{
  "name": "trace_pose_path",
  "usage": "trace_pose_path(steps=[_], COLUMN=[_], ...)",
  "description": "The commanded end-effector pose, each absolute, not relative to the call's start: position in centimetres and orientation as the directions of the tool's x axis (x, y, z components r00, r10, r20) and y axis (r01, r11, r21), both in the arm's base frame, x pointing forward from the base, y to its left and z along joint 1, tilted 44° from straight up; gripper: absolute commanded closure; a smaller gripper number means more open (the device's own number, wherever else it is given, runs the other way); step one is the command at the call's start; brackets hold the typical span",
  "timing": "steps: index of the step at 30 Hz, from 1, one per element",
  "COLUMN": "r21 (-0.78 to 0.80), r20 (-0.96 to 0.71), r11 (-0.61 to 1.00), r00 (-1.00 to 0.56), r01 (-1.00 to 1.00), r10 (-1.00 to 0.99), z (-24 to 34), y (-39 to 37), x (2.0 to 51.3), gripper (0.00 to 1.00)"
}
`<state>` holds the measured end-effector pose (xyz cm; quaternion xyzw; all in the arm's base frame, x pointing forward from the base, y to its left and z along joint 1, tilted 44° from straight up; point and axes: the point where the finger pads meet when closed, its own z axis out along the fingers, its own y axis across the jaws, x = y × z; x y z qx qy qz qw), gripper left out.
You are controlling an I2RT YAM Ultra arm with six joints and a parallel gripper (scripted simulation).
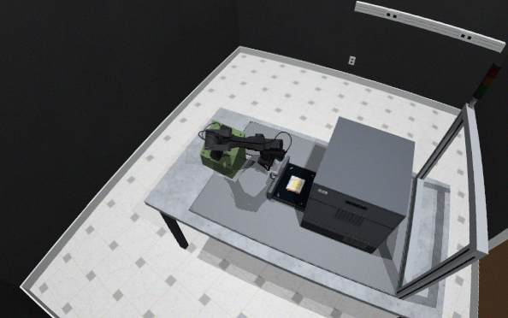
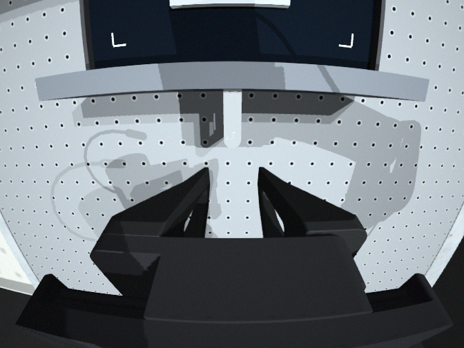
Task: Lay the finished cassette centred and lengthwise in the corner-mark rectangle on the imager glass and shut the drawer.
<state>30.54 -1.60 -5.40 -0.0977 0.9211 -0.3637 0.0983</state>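
The gel imager IM (image 1: 363, 179) is a grey box on the table with its drawer (image 1: 287, 181) pulled out toward the arm. The cassette FINISHED (image 1: 296, 183), pale yellow and white, lies on the dark glass in the drawer. In the wrist view its near white edge (image 2: 229, 3) shows at the top, between two white corner marks (image 2: 118, 41) (image 2: 346, 41). The drawer's grey front panel (image 2: 232, 79) carries a small white pull tab (image 2: 232, 119). My gripper (image 2: 233, 175) hovers above the perforated mat just short of the tab, fingers partly open, nothing between them.
The arm's green base block (image 1: 222, 150) stands at the table's left end. A grey perforated mat (image 1: 252, 197) covers the table in front of the imager. A frame with a clear panel (image 1: 445, 205) stands at the table's right end.
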Motion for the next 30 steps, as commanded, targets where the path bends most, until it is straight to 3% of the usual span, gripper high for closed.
trace_pose_path(steps=[1, 30], r21=[-0.687, -0.682], r20=[-0.12, -0.119], r11=[0.718, 0.721], r00=[-0.957, -0.954], r01=[-0.112, -0.123], r10=[-0.263, -0.275], z=[-6.0, -8.4], y=[-1.7, -3.4], x=[31.0, 31.9], gripper=[0.65, 0.65])
